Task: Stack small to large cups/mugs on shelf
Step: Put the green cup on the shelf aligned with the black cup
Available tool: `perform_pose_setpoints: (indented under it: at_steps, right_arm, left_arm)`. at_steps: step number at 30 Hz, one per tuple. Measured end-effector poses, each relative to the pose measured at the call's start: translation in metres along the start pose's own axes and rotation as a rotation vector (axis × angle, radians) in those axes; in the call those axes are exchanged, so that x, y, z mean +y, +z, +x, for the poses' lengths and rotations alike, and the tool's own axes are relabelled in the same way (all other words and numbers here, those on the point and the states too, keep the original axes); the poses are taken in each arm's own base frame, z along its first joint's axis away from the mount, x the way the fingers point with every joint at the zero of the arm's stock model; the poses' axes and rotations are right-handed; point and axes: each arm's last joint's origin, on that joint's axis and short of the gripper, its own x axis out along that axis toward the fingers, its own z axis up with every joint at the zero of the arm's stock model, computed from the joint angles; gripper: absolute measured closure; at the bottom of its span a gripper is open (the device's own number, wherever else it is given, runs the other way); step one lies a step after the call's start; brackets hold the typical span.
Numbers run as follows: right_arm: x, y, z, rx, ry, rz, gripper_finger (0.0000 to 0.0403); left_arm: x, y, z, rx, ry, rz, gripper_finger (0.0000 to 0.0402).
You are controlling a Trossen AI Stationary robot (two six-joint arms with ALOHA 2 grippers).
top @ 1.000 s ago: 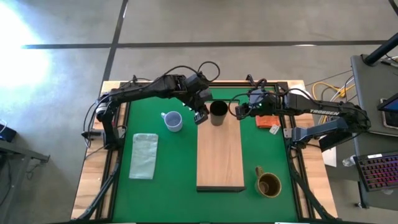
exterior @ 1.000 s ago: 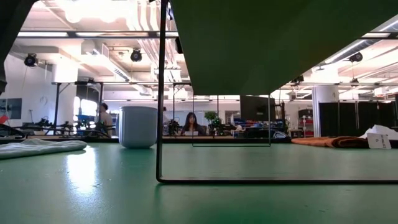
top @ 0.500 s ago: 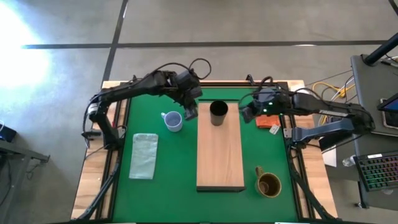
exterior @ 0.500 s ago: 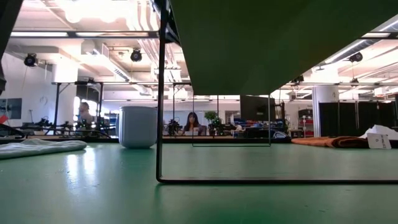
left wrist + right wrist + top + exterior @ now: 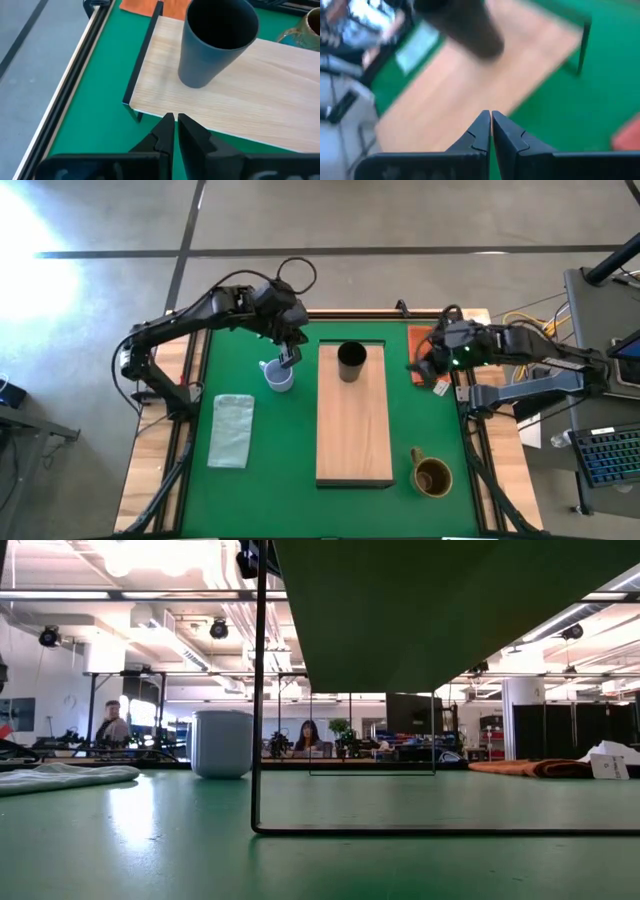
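Note:
The black tumbler [image 5: 351, 362] stands upright on the far end of the light-wood shelf [image 5: 353, 430]; it also shows in the left wrist view [image 5: 220, 40]. The pale blue-white mug [image 5: 279, 374] stands on the green mat left of the shelf. The brown-olive mug [image 5: 432, 477] stands at the near right. My left gripper [image 5: 288, 358] is shut and empty, raised over the pale mug's far side. My right gripper [image 5: 420, 366] is shut and empty, right of the shelf by the orange cloth [image 5: 424, 338].
A pale green cloth [image 5: 231, 430] lies on the mat at the near left. The shelf stands on thin black legs [image 5: 258, 690] above the mat. A black frame runs round the table's edge [image 5: 75, 80]. People show in the room behind the table.
My left gripper has drawn away from the black tumbler toward the table's left edge and now stands over the pale mug. My right gripper has drawn back from the tumbler toward the table's right edge. The tumbler has stayed upright on the shelf.

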Motion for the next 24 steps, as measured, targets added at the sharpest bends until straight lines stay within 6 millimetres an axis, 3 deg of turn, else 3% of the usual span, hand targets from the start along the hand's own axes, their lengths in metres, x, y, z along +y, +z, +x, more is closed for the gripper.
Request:
perform_pose_setpoints:
  at_steps: [7,14,24]
  right_arm:
    - [-0.01,-0.045,-0.017,0.371,-0.246,0.086,0.0393]
    - [-0.003,-0.079,-0.01,0.506,-0.314,0.158,0.0386]
    - [0.015,-0.117,0.008,0.586,-0.417,0.278,0.0271]
  left_arm:
    - [0.0,-0.014,0.009,0.048,-0.006,-0.004,0.0393]
    - [0.0,-0.053,0.023,0.078,-0.01,-0.092,0.0393]
    - [0.003,-0.099,0.004,-0.107,0.088,-0.248,0.0393]
